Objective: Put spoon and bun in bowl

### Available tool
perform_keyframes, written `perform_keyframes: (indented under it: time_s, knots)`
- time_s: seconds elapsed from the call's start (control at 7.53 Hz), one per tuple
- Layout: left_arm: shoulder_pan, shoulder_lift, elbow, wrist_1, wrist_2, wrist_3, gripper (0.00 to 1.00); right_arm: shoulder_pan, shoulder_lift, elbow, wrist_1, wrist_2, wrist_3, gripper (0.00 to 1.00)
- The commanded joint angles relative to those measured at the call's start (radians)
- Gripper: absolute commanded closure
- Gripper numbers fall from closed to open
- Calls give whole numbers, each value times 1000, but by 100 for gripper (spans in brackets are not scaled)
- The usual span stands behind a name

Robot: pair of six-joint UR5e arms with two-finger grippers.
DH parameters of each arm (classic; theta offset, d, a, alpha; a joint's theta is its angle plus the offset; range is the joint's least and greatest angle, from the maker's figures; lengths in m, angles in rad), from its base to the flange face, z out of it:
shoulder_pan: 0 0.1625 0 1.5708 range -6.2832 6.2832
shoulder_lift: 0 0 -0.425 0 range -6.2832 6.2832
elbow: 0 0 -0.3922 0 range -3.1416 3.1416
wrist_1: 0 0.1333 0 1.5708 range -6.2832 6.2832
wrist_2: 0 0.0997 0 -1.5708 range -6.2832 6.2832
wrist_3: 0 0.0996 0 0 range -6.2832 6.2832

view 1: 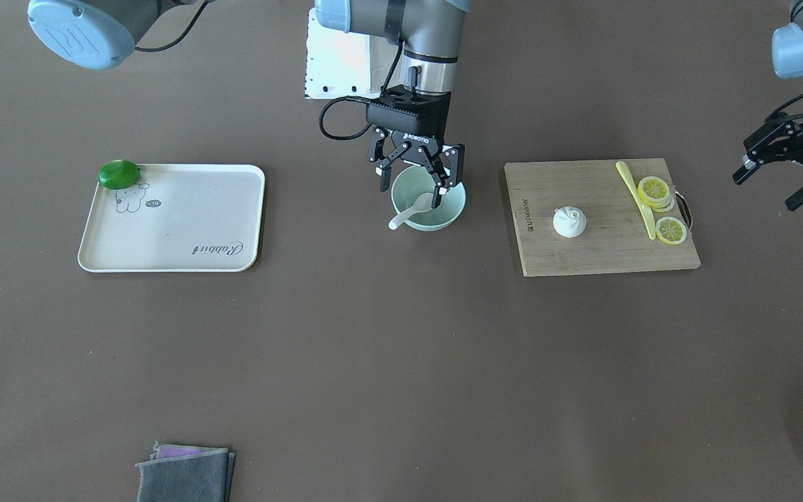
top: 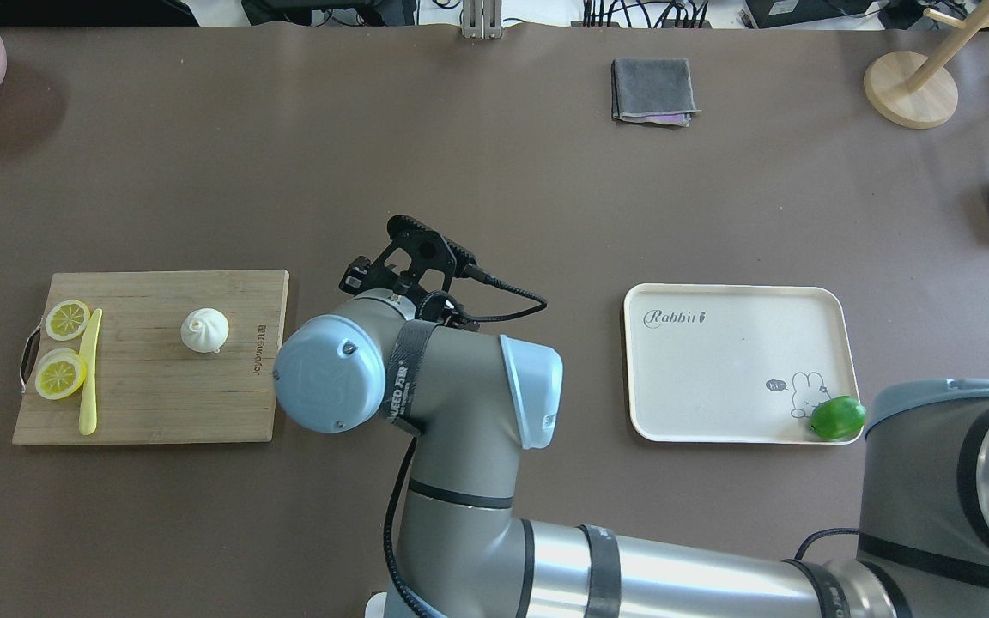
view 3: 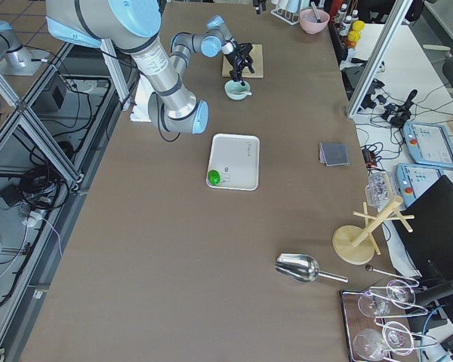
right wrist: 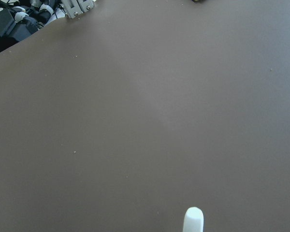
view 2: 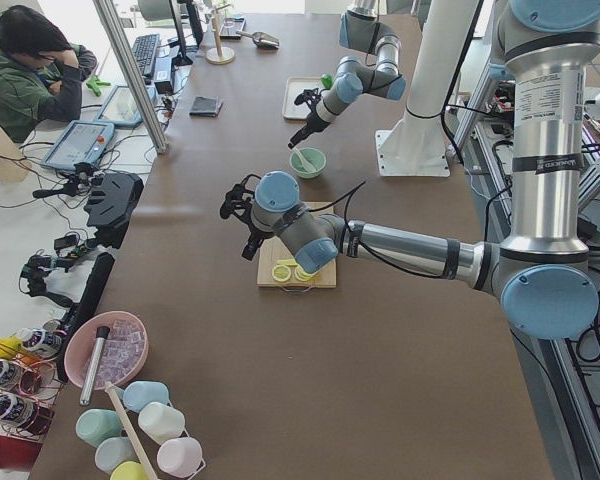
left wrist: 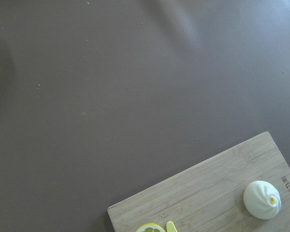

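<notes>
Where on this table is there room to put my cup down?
The tray is bare except for a green fruit at one corner. Open table lies between bowl and tray. Crowded: the board's end by the lemon slices, and the bowl under the right gripper.

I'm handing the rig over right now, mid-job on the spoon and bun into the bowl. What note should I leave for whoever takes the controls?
Right claw: open, holding nothing, over the bowl.
Left claw: open, empty, in the air beyond the end of the cutting board.
Spoon: in the bowl, scoop inside, handle leaning out over the rim. That part looks done.
Bun: on the cutting board, no claw on it.
Left to do: pick up the bun and set it in the bowl. The left claw is the nearer one.
</notes>
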Motion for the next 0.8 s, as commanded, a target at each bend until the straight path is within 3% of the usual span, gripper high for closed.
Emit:
perform_keyframes:
  time_s: [0.0,0.13,0.4,0.66]
  knots:
    - [211,-24,-51,-33,227,-218,1,153,-204,244,10,194,-307,0]
    - [315,-47,-56,-33,334,-280,1,247,-288,315,47,327,-469,0]
    - [495,-70,-49,-30,523,-331,1,426,-437,336,187,570,-748,0]
    - [615,-81,-14,-28,649,-344,3,543,-542,333,277,712,-924,0]
